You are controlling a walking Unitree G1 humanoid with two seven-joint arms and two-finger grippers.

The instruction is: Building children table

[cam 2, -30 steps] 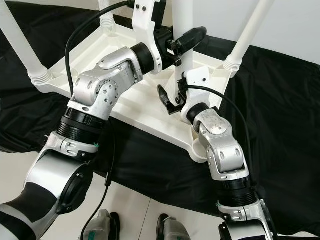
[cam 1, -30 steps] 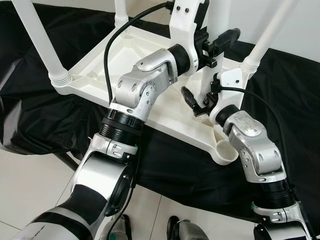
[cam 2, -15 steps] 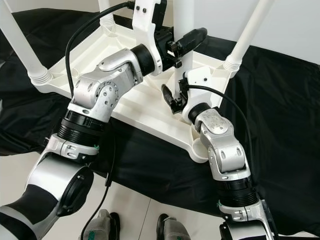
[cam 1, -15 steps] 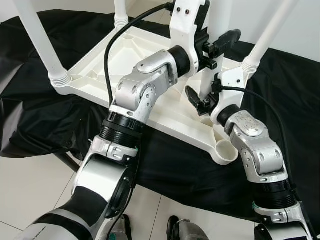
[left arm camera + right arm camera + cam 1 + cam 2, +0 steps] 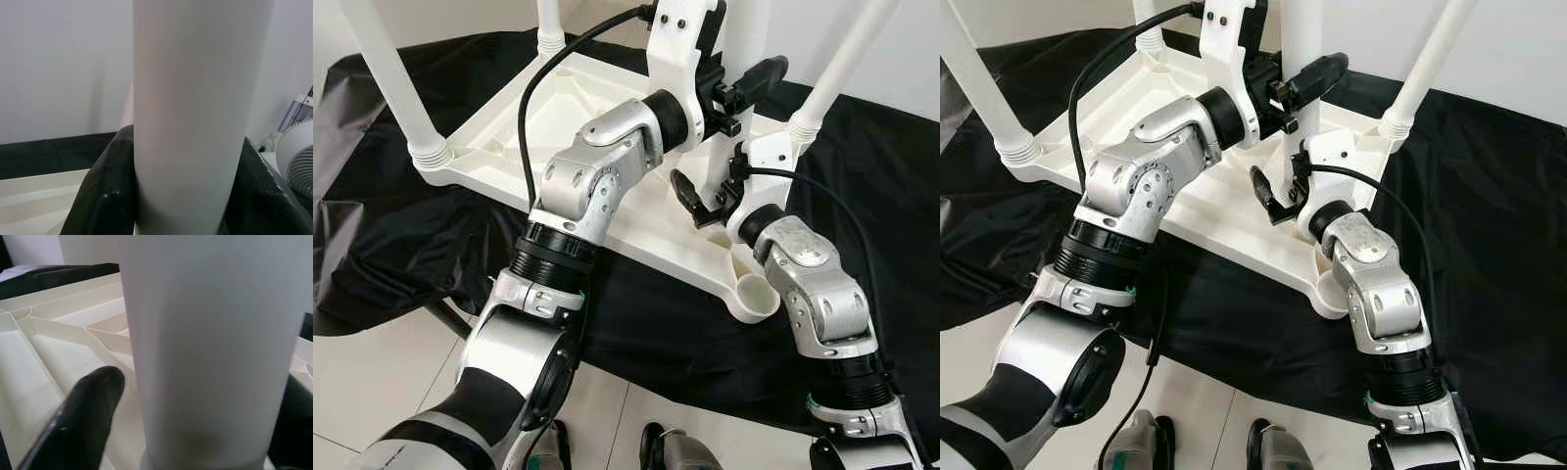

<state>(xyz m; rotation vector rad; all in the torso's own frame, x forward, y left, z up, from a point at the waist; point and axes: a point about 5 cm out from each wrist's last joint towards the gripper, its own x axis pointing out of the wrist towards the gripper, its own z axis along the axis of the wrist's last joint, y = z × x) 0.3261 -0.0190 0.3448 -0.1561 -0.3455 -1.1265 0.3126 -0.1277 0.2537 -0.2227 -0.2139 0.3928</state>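
Observation:
A white plastic children's table (image 5: 509,127) lies upside down on a black cloth. Three white legs stand in its corner sockets: left (image 5: 396,78), back (image 5: 548,24) and right (image 5: 837,69). The near right socket (image 5: 756,297) is empty. A fourth leg (image 5: 1300,39) stands upright over the table's underside. My left gripper (image 5: 736,90) is shut on it high up, the leg (image 5: 190,98) pressed between both black fingers. Lower on the same leg (image 5: 210,342), my right gripper (image 5: 705,201) straddles it, open, with one finger (image 5: 83,416) standing slightly off it.
The black cloth (image 5: 411,225) spreads around and beyond the table over a pale tiled floor (image 5: 372,372). My feet (image 5: 675,450) stand at the cloth's near edge. A white wall rises behind. A fan (image 5: 298,161) stands off to one side.
My right gripper closed a little half a second ago and has opened again. The left gripper keeps its hold. The black cloth at the left has shifted slightly.

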